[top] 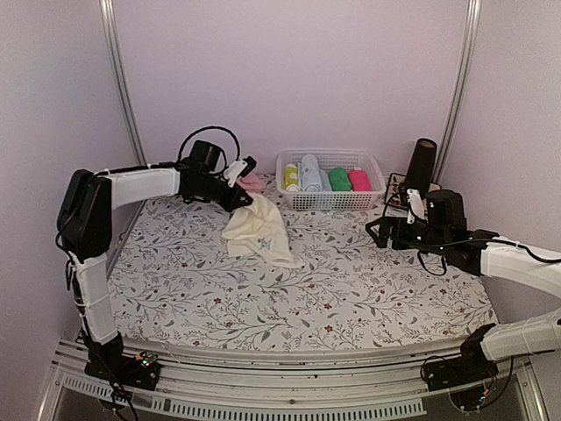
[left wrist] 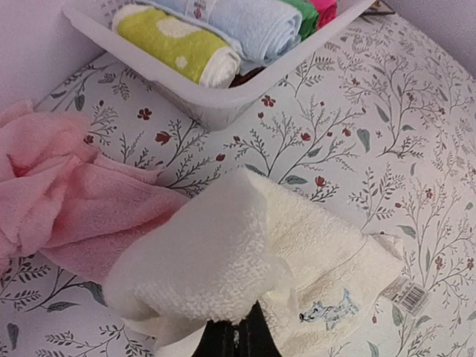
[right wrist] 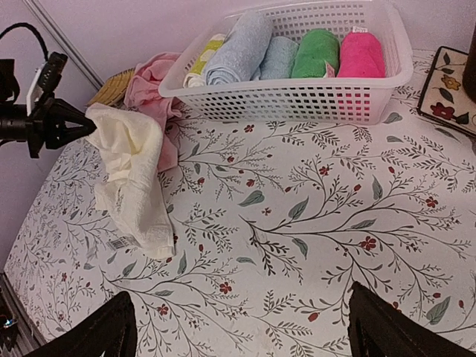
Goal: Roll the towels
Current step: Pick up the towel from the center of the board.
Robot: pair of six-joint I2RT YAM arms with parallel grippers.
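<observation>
Where the left arm reaches to the back of the table: cream towel (top: 259, 230), terry, bunched and pinched in the clamped left gripper (right wrist: 88, 128). Its upper part is lifted and the lower part trails on the floral table cover (top: 351, 289).

Pink towel (left wrist: 67, 208): crumpled on the cover, touching the cream one, just beside the left end of the white basket (top: 333, 200) of finished towel rolls (right wrist: 316, 52).

Right gripper (top: 377, 232): jaws spread wide, holding nothing, well apart from both towels.

Handling, by judgement: both pieces are light, limp and shapeless when lifted, and likely to drag rather than slide. The best hold is a corner or hem, for instance the edge bearing the printed label (left wrist: 405, 296), so the cloth can be spread flat before rolling.
</observation>
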